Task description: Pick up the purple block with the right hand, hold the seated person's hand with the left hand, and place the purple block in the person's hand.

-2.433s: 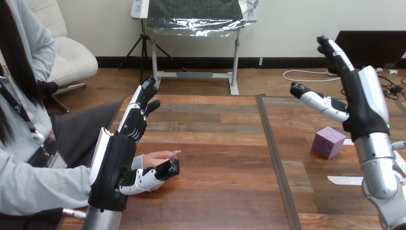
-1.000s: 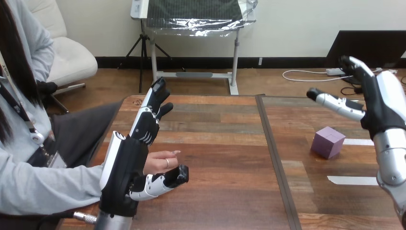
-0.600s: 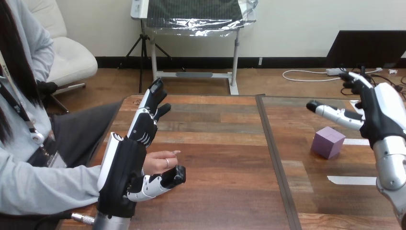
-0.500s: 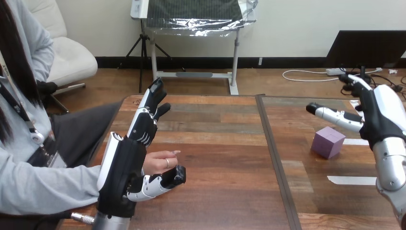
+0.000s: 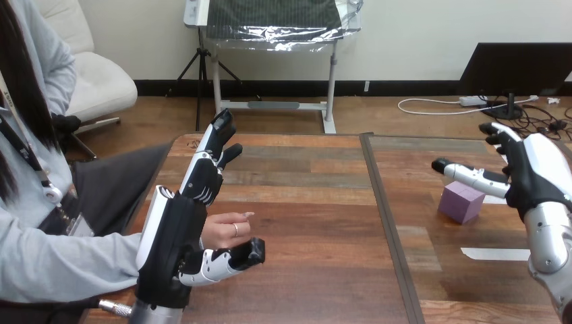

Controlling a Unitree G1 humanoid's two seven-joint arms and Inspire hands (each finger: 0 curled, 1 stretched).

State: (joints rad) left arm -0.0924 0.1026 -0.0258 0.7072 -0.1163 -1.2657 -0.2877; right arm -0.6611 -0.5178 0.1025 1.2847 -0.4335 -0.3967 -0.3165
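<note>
Hovering just above the purple block [image 5: 459, 205], the right robot hand [image 5: 533, 174] is spread.

table [image 5: 317, 202]: wood planks, clear grain, low satin sheen; dark matt strip [image 5: 388, 223] down the middle.
purple block [image 5: 461, 202], far right: smooth, matt faces.
left hand [image 5: 172, 236] and right hand [image 5: 533, 177]: glossy white plastic shells over matt black plastic.
right forearm [image 5: 550, 236]: smooth silver metal, slight shine.
white strip [image 5: 496, 254], near right: flat, matt, paper or tape.
person's sleeve [image 5: 54, 263], near left: grey cloth, soft, matt.
</note>
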